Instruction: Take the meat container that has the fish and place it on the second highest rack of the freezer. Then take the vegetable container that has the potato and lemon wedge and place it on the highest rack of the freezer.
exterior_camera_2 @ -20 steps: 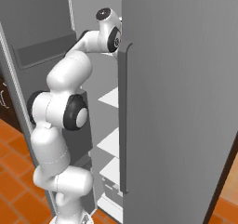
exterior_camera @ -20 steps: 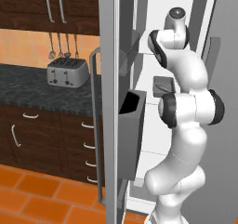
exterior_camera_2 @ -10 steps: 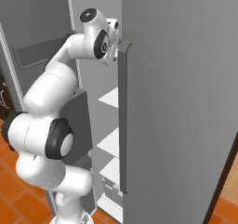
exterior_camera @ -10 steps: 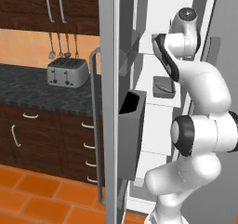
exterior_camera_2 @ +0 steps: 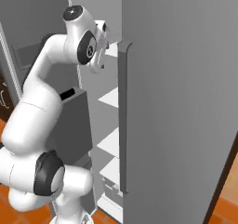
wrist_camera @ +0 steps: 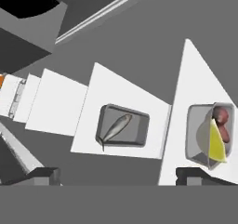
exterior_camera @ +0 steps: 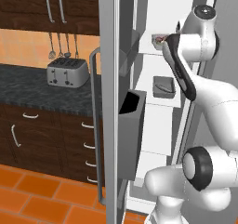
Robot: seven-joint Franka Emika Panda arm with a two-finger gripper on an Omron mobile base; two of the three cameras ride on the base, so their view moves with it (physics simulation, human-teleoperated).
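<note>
Hand view, L to R: second highest rack (wrist_camera: 60, 108) carries the meat container (wrist_camera: 123, 126) w/ the fish (wrist_camera: 115, 128) in it, lying slantwise, long axis running from lower L to upper R of the tray. Next shelf over, highest rack (wrist_camera: 195, 74), has the veg container (wrist_camera: 207, 135) w/ potato (wrist_camera: 222, 121) and lemon wedge (wrist_camera: 214, 141) inside. Gripper (wrist_camera: 123, 174) jaws stand wide apart, nothing between them; both trays lie ahead of the tips, fish tray nearly centred, veg tray off to R, just beyond the R fingertip.

Left base view: freezer (exterior_camera: 162, 18) door open, both trays sit on their shelves beside the arm.

Both placements look done, so any next move is prob. straight back out of the freezer, clear of the veg tray's near edge.
</note>
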